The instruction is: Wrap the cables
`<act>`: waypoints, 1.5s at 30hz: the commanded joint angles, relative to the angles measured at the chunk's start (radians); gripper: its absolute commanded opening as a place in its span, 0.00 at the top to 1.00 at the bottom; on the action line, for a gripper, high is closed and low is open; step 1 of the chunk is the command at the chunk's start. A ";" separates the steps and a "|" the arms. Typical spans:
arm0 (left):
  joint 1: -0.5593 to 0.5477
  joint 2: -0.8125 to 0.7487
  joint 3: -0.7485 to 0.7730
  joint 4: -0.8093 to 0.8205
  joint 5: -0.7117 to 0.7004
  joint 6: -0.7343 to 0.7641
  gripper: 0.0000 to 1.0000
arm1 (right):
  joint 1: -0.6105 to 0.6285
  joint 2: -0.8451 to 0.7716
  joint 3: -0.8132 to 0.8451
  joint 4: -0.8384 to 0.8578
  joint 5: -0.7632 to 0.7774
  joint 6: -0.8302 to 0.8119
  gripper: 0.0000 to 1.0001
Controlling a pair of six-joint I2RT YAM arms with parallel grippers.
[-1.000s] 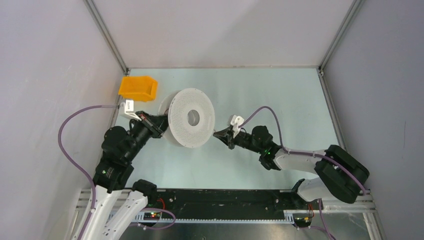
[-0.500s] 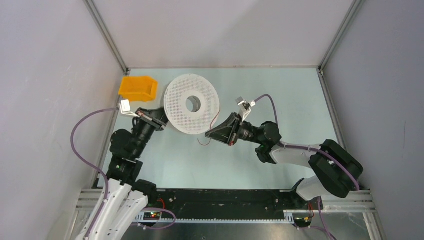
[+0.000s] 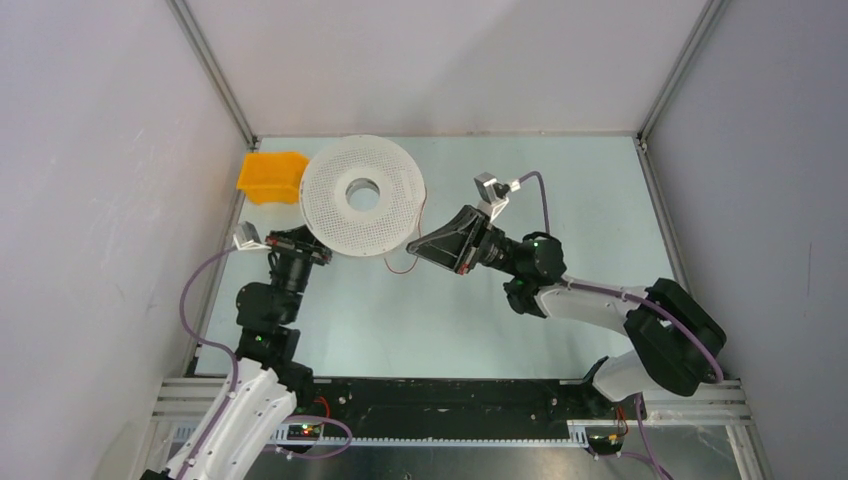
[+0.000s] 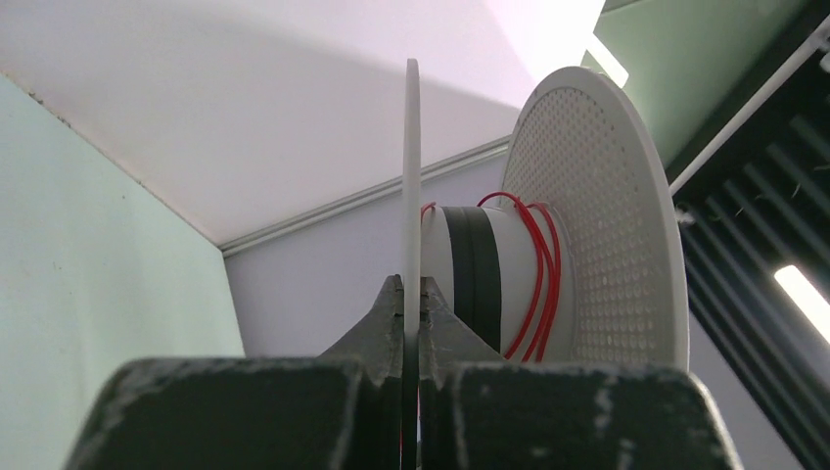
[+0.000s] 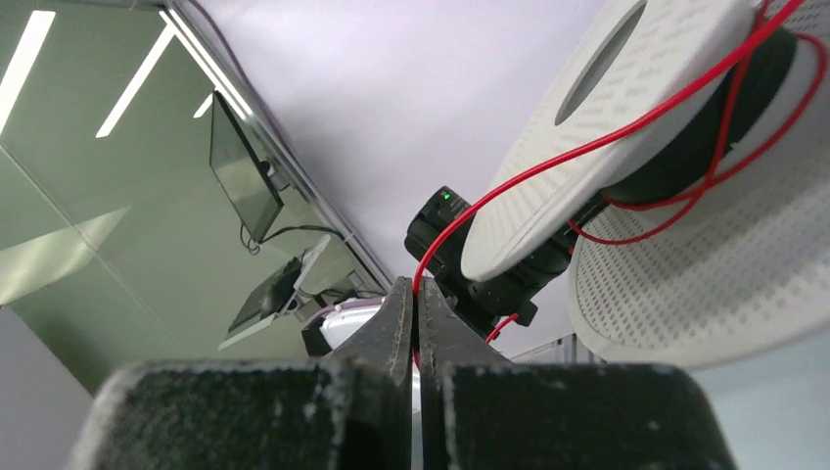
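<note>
The left fingers (image 4: 380, 328) are clamped on one flange of a white spool (image 3: 340, 222), lifted above the counter (image 3: 560, 180). The right fingers (image 5: 393, 323) pinch the red cable (image 5: 548, 166), which is wound on the spool's core. Farther back stands an orange bin (image 3: 268, 176).

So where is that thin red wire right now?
In the top view the red wire dangles left of centre, running from the white spool in the left gripper to the right gripper, which pinches it; a few turns sit on the spool's hub.
</note>
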 commanded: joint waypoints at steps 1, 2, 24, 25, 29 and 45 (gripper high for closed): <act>0.017 -0.028 -0.001 0.167 -0.070 -0.127 1.00 | -0.028 -0.082 -0.052 0.057 0.078 -0.019 1.00; 0.019 -0.028 -0.002 0.167 -0.071 -0.128 1.00 | -0.042 -0.094 -0.061 0.057 0.082 -0.017 1.00; 0.020 0.032 -0.018 0.219 -0.084 -0.285 1.00 | 0.042 0.109 0.177 0.058 0.194 -0.018 1.00; 0.020 0.029 -0.021 0.219 -0.090 -0.295 1.00 | 0.046 0.131 0.183 0.058 0.204 -0.034 1.00; 0.020 0.026 -0.022 0.218 -0.103 -0.342 1.00 | 0.060 0.188 0.215 0.058 0.270 -0.088 1.00; 0.017 0.012 -0.019 0.216 -0.188 -0.439 1.00 | 0.112 0.228 0.205 0.059 0.395 -0.255 1.00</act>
